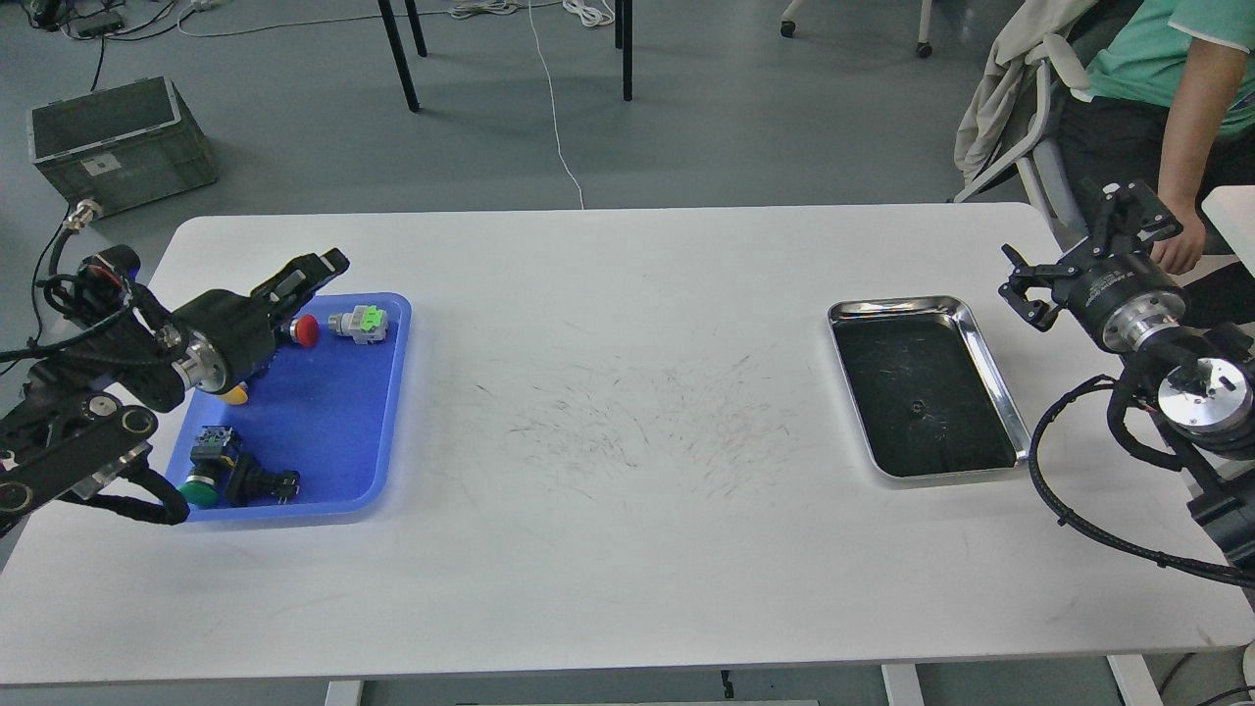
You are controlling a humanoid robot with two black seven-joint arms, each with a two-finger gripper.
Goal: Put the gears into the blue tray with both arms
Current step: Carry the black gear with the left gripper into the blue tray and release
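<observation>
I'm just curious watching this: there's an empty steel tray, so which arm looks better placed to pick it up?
Probably the right. Its tool hovers just beside the steel tray, while the left tool is across the table over the blue tray.

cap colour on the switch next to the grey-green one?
Red cap, head view, in the blue tray.

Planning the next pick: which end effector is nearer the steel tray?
Right. The right end effector hovers just beyond the steel tray's far right corner; no gear lies inside. The left end effector is over the blue tray.
</observation>
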